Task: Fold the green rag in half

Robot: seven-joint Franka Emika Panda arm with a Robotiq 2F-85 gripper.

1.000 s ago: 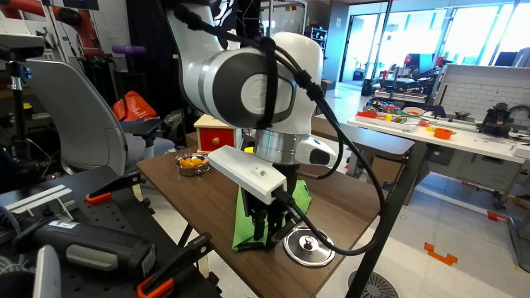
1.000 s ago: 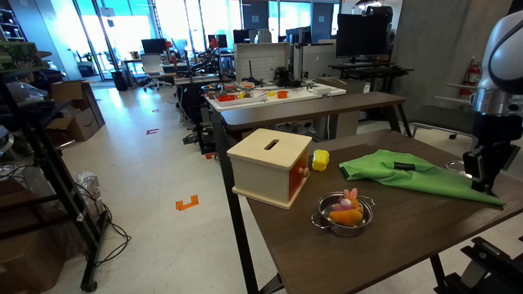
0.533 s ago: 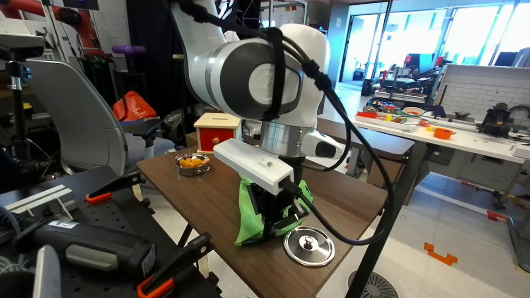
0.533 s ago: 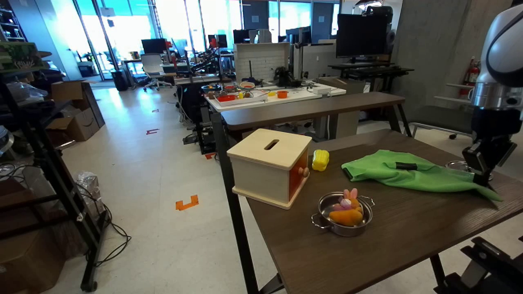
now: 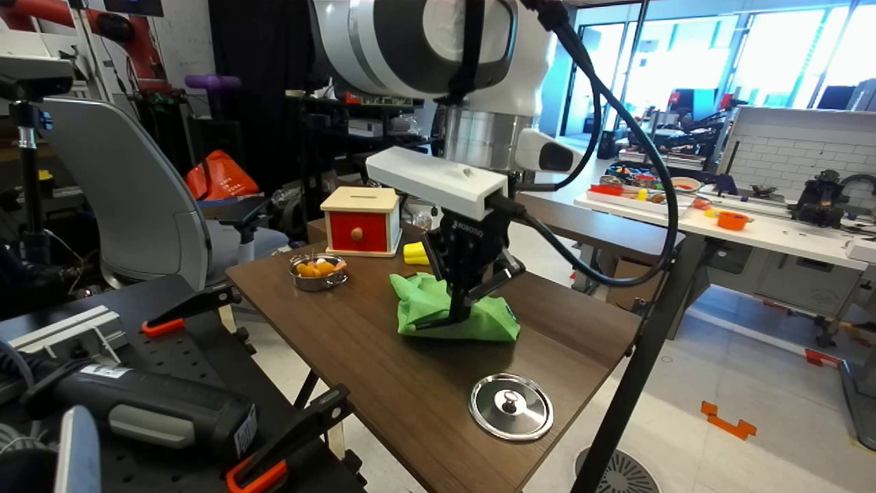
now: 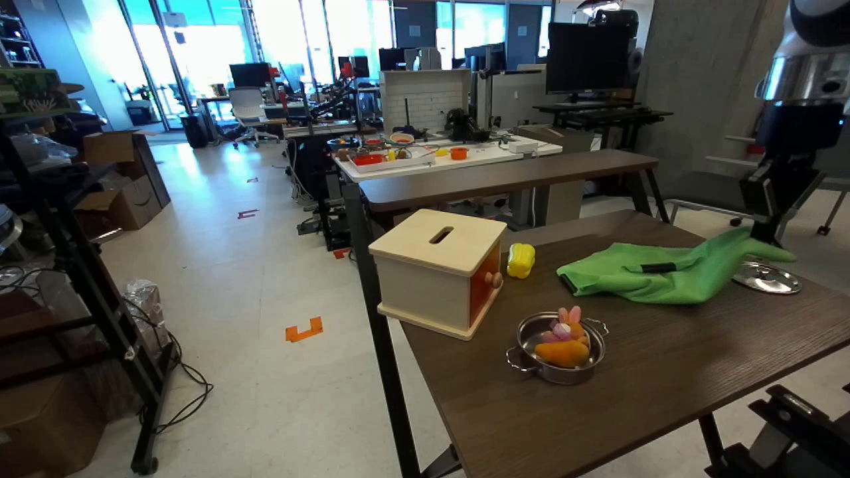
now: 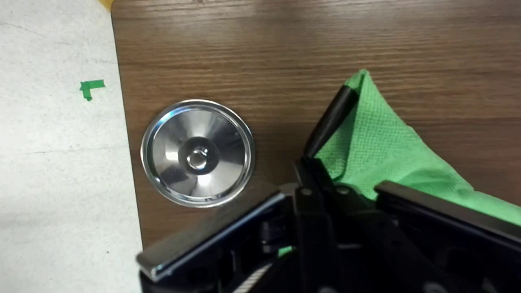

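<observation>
The green rag (image 5: 419,301) shows in both exterior views (image 6: 654,287) and in the wrist view (image 7: 392,148). It is bunched and wrinkled on the brown table, with one end raised. My gripper (image 5: 458,315) is shut on that end, at a black strip along the rag's edge. It holds the end above the table; this also shows in an exterior view (image 6: 764,234). In the wrist view the fingertips (image 7: 311,160) meet at the black strip (image 7: 331,122). Another dark strip (image 6: 657,268) lies on the rag's middle. The fingers hide part of the rag.
A round metal lid (image 5: 510,407) lies near the rag, also in the wrist view (image 7: 198,154). Beyond the rag stand a wooden box (image 6: 431,285) with a red drawer, a yellow pepper (image 6: 521,260) and a metal pot (image 6: 566,377) holding soft toys.
My gripper has risen and moved across the table, away from the lid and towards the box. The held end of the rag has come up off the table and over the rest.
</observation>
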